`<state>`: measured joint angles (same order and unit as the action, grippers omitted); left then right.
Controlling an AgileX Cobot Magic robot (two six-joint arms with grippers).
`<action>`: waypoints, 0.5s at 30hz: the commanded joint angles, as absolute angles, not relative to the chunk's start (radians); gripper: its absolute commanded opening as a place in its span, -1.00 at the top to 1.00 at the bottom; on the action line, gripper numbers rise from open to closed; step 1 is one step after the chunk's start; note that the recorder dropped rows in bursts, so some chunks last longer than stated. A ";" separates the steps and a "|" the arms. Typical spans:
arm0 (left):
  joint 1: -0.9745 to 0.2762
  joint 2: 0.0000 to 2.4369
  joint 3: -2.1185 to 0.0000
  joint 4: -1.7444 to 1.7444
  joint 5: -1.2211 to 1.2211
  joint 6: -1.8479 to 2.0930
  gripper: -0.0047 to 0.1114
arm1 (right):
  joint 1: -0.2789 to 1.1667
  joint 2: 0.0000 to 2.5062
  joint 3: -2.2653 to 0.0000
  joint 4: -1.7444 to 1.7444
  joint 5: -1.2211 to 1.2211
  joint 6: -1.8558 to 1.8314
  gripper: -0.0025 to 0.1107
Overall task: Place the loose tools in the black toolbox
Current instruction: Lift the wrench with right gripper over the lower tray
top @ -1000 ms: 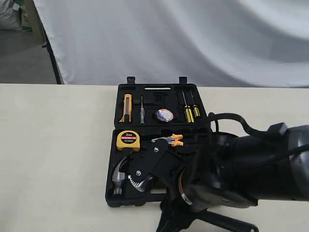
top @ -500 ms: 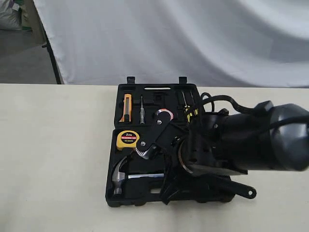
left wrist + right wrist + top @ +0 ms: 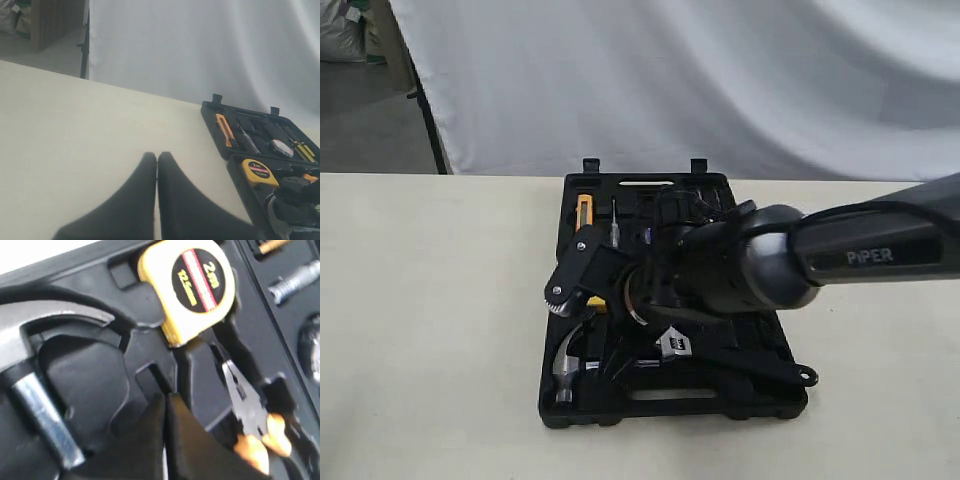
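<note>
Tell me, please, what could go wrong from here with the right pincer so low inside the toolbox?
The right pincer, shut, sits low in the black toolbox between the hammer and pliers; a sideways swing may knock either from its recess. Its tips are also close to the tape measure, which could be nudged loose.

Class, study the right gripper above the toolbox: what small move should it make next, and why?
Probably lift the right gripper straight up, clear of the black toolbox. Its jaws are shut on nothing, and the tape measure, hammer and pliers below it already lie in their recesses.
</note>
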<state>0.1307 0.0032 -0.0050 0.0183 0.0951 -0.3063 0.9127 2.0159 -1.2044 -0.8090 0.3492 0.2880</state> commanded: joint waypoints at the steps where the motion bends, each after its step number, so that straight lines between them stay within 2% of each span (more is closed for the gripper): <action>1: 0.156 0.000 -0.008 0.023 0.088 -0.311 0.91 | 0.909 2.014 -1.256 -0.811 0.440 0.246 0.96; 10: 0.156 0.000 -0.008 0.023 0.088 -0.311 0.91 | 0.869 1.840 -1.241 -0.678 0.680 0.176 0.96; 15: 0.156 0.000 -0.008 0.023 0.088 -0.311 0.91 | 0.619 1.808 -1.217 -0.023 0.619 -0.360 0.96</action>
